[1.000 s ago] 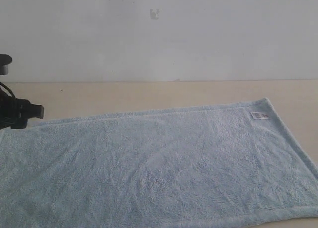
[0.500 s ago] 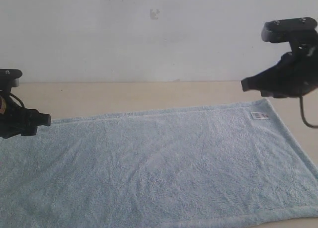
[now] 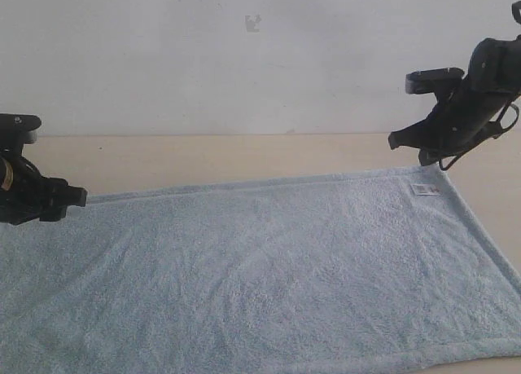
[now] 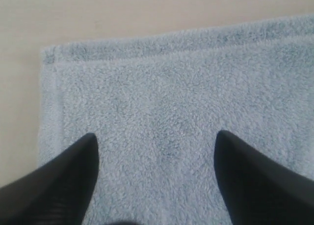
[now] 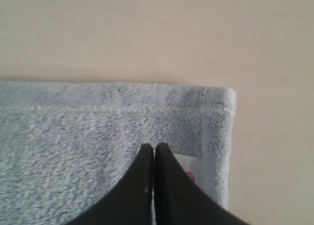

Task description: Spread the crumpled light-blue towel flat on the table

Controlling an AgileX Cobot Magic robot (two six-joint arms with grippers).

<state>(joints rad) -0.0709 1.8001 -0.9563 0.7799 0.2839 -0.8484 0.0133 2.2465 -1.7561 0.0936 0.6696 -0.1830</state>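
the pale beige surface point(image 3: 203, 154) runs wide below a plain white wall point(image 3: 244, 64). the light-blue towel point(image 3: 269, 268) lies spread flat across the surface and fills most of its near part, with the hemmed border showing along the far and right edges. the left hand point(image 4: 156, 137) sits over the towel's far left corner, its two dark fingers standing well apart with only towel showing between them. the right hand point(image 5: 154, 147) hangs above the far right corner, fingers pressed together, gripping nothing. a small white label point(image 3: 426, 189) lies just inside that right corner.
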